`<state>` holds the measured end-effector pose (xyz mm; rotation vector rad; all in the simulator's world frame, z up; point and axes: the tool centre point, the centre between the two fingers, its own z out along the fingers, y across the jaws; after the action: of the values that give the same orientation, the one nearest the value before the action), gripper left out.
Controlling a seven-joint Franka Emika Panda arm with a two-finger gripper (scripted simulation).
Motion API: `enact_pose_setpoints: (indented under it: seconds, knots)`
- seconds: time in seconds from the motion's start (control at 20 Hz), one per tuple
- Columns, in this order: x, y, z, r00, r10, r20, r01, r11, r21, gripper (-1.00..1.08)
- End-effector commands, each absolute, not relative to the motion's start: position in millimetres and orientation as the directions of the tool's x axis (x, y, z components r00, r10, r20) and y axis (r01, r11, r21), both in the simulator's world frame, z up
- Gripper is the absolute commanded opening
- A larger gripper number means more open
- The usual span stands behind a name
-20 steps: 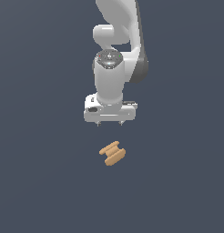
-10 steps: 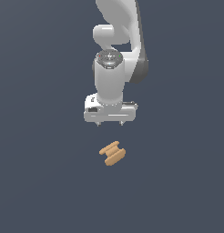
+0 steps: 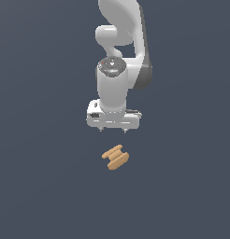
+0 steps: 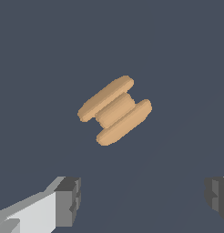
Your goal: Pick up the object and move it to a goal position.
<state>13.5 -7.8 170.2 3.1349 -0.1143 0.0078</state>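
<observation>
The object (image 3: 115,158) is a small tan-orange lumpy piece of short rounded bars joined side by side. It lies on the dark grey floor, just below the gripper in the exterior view. The white gripper (image 3: 112,130) hangs above it, open and empty, with its short fingertips pointing down and apart from the object. In the wrist view the object (image 4: 114,110) lies at an angle ahead of the two grey fingertips (image 4: 68,201), which stand wide apart. The gripper (image 4: 143,198) holds nothing.
The white arm (image 3: 120,42) rises above the gripper toward the top of the exterior view. The floor (image 3: 42,186) is a plain dark grey surface with nothing else on it in view.
</observation>
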Motion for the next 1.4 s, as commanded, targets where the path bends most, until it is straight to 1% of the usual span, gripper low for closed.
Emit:
enact_pose_setpoints:
  seconds: [0.0,0.6,1.35]
  knots:
    - [16.9,-7.4,165.7,0.993,-0.12,0.004,-0.12,-0.993,0.003,1.0]
    - [39.2,-4.4,134.5,0.906,-0.423,-0.001,-0.423,-0.906,-0.004,1.0]
    - [63.5,-0.1,92.3,0.674,-0.739,-0.003,-0.739,-0.674,-0.002,1.0]
